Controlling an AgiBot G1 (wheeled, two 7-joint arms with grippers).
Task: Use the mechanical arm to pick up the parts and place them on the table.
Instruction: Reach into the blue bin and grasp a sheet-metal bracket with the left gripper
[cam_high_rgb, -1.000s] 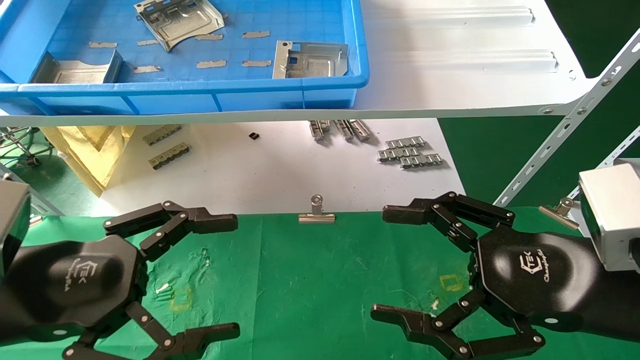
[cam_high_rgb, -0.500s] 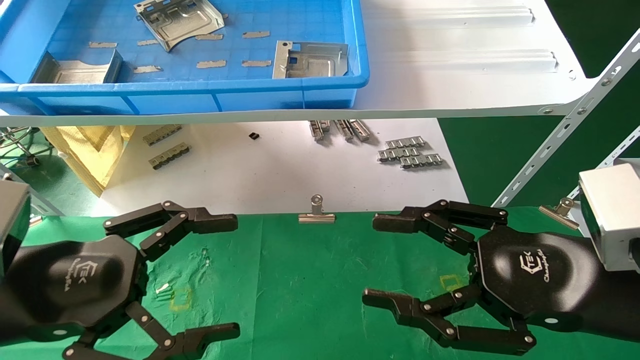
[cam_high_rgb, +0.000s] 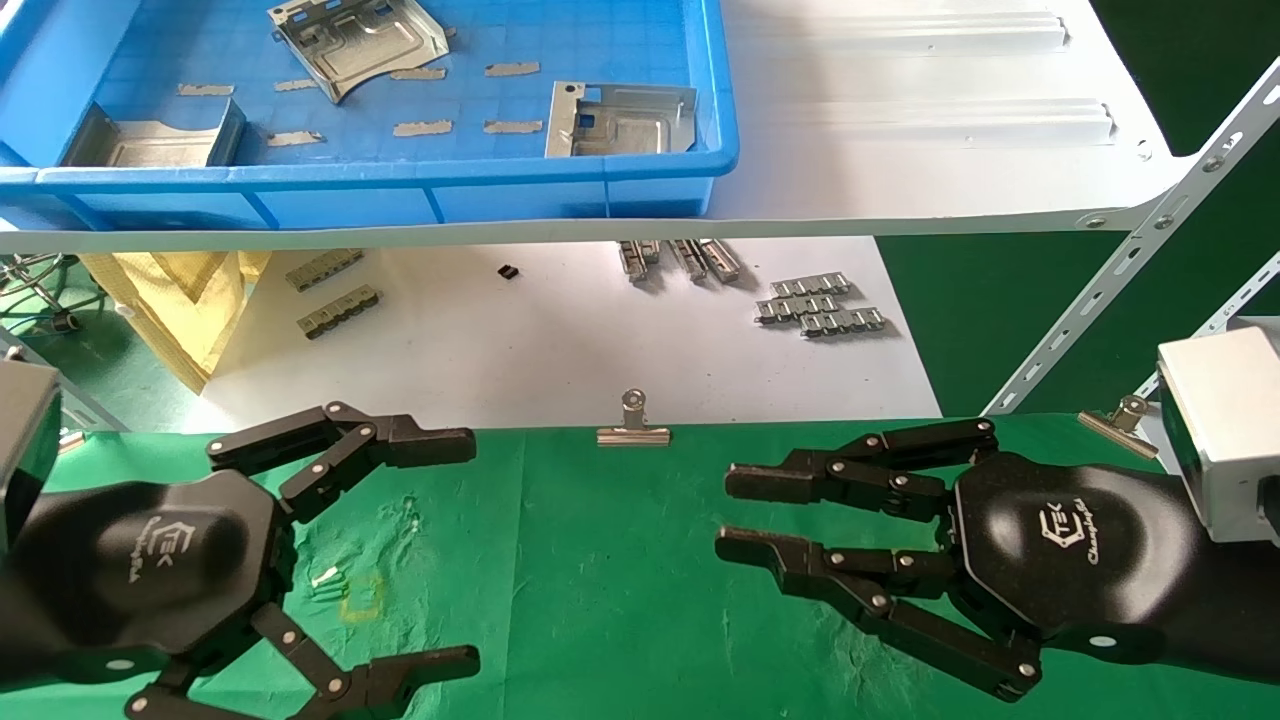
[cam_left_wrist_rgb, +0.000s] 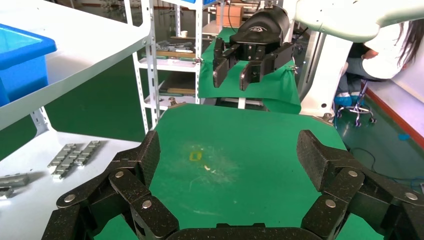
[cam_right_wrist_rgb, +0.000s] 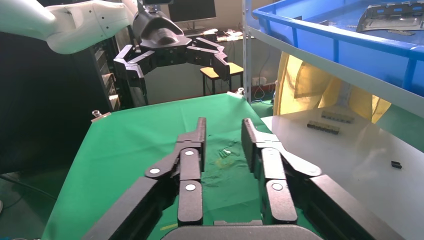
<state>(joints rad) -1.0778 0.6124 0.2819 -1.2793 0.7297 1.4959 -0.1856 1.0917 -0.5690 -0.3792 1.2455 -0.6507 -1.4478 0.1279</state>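
Three silver-grey parts lie in the blue tray (cam_high_rgb: 400, 178) on the white shelf: one at the back (cam_high_rgb: 355, 40), one at the front right (cam_high_rgb: 618, 118), one at the front left (cam_high_rgb: 150, 140). One part also shows in the right wrist view (cam_right_wrist_rgb: 395, 12). My left gripper (cam_high_rgb: 462, 550) hovers open and empty over the green table (cam_high_rgb: 600, 560); its own view (cam_left_wrist_rgb: 230, 155) shows bare cloth between the fingers. My right gripper (cam_high_rgb: 740, 515) hovers over the table's right side, fingers drawn almost together on nothing, with a narrow gap in its own view (cam_right_wrist_rgb: 222, 132).
The white shelf (cam_high_rgb: 900, 150) overhangs a white sheet surface (cam_high_rgb: 550, 340) with ribbed metal strips (cam_high_rgb: 820, 305). A binder clip (cam_high_rgb: 633, 425) holds the cloth's far edge. A slanted shelf brace (cam_high_rgb: 1130, 260) stands at the right, a yellow bag (cam_high_rgb: 180, 290) at the left.
My right gripper's fingers have closed from wide open to nearly together, in place over the table. The left gripper and the parts have not moved.
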